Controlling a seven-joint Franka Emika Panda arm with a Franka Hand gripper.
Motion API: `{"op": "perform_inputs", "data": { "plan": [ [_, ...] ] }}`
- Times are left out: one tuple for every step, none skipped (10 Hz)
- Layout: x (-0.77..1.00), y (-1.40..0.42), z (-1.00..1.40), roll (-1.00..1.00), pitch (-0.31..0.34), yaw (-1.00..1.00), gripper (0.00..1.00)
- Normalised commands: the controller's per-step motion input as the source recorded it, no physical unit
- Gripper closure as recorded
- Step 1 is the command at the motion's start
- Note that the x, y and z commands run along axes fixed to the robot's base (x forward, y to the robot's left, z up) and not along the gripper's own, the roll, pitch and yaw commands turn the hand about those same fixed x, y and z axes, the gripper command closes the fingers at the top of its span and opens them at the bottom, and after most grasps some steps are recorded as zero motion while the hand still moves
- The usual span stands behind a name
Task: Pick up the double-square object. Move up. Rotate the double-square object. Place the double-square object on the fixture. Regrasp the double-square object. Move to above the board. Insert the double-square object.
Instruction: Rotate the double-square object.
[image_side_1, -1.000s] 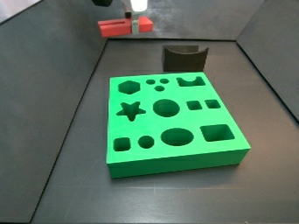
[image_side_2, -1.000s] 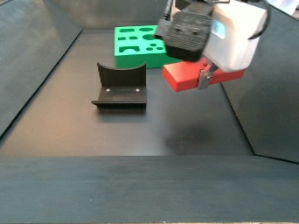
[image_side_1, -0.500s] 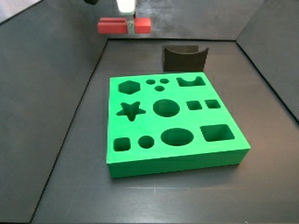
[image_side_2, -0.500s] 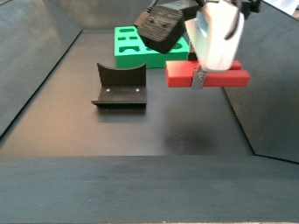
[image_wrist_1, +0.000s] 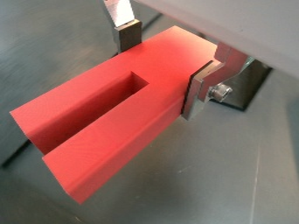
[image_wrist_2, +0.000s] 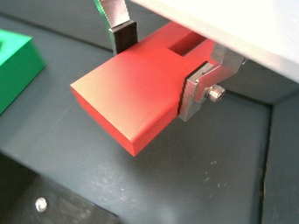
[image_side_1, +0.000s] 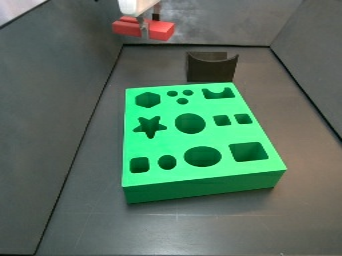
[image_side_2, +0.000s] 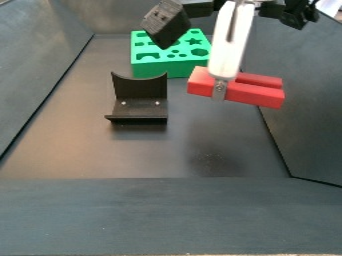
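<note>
The block (image_side_2: 237, 88) has swung round since a second ago; my hand (image_wrist_1: 163, 59) pinches it mid-air, at 3 o'clock from the fixture (image_side_2: 136, 98). I judge rotation nearly done, placing next.

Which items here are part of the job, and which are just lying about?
Part of the job:
- double-square object, held in the air by the hand
- fixture
- board

Lying about:
- nothing visible
</note>
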Motion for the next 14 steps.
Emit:
{"op": "perform_inputs", "data": {
  "plan": [
    [0.0, 0.02, 0.0, -0.02, -0.006, -1.0, 1.0],
    [0.0, 0.02, 0.0, -0.02, -0.006, -1.0, 1.0],
    [0.0, 0.02, 0.0, -0.02, -0.006, -1.0, 1.0],
    [0.0, 0.02, 0.0, -0.02, -0.007, -1.0, 1.0],
    [0.0, 0.02, 0.0, -0.03, -0.007, -1.0, 1.0],
    [0.0, 0.02, 0.0, -0.03, -0.008, -1.0, 1.0],
    [0.0, 0.02, 0.0, -0.03, -0.009, -1.0, 1.0],
    [0.0, 0.02, 0.0, -0.03, -0.01, -1.0, 1.0],
    [0.0, 0.02, 0.0, -0.04, -0.011, -1.0, 1.0],
    [0.0, 0.02, 0.0, -0.04, -0.012, -1.0, 1.0],
    [0.0, 0.02, 0.0, -0.04, -0.013, -1.0, 1.0],
    [0.0, 0.02, 0.0, -0.05, -0.016, -1.0, 1.0],
    [0.0, 0.02, 0.0, -0.06, -0.019, -1.0, 1.0],
    [0.0, 0.02, 0.0, -0.08, -0.022, -1.0, 1.0]
  ]
}}
